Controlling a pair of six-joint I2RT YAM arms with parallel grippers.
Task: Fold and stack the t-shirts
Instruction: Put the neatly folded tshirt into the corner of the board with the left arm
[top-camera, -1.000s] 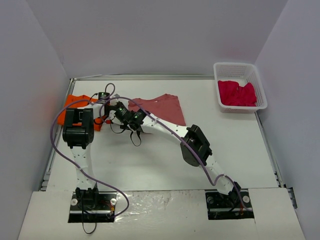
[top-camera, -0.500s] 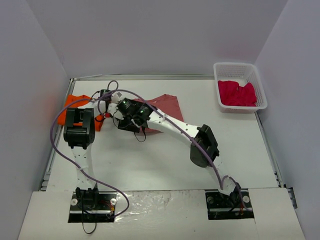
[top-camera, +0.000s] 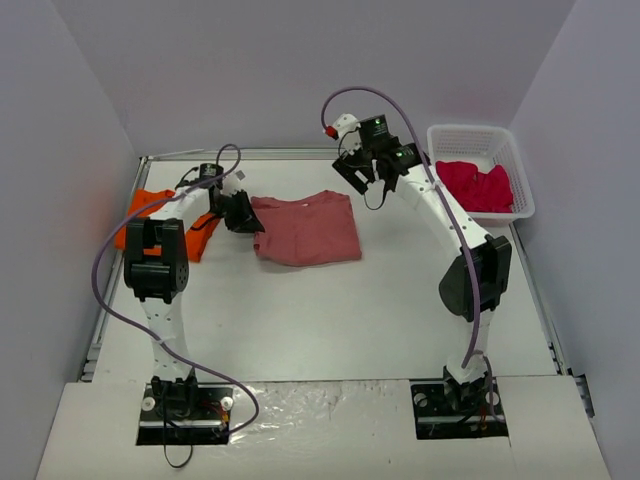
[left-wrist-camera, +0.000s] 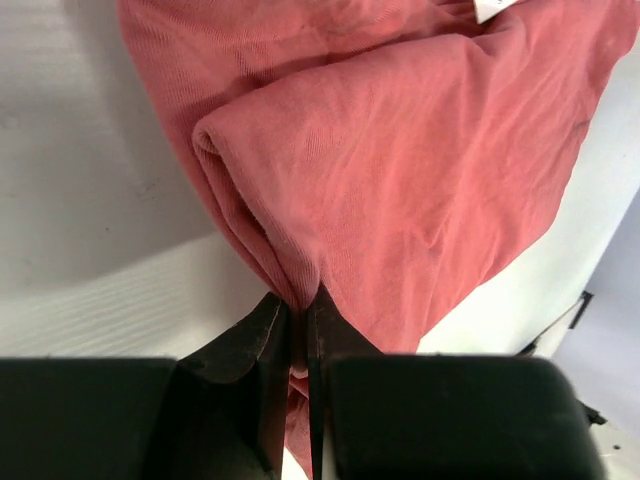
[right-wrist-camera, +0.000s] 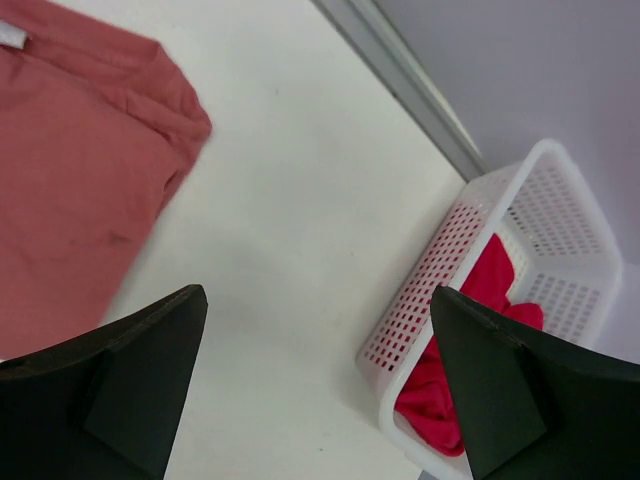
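Cloth sits in three places as we see it. Our left gripper (top-camera: 243, 213) is clenched on the red tee (top-camera: 305, 228), its two black fingers (left-wrist-camera: 245, 350) pinching a doubled fold at that tee's left edge; in the left wrist view the fold comes straight out from between the tips. The red tee lies folded into a rough rectangle on the table (top-camera: 330, 310), towards the far side and a little left of centre, with a white label showing at one edge. The orange tee (top-camera: 150, 215) lies fairly flat at the far left edge of the table, partly hidden by the left arm; it is near the red tee, but we cannot tell whether the two touch. Our right gripper (top-camera: 362, 172) hangs raised above the far edge of the table, between the red tee and the basket (top-camera: 520, 170), jaws spread wide and grasping nothing. The pink tee (top-camera: 478, 187) lies crumpled inside the white basket, which stands at the far right corner, well apart from the other two tees.
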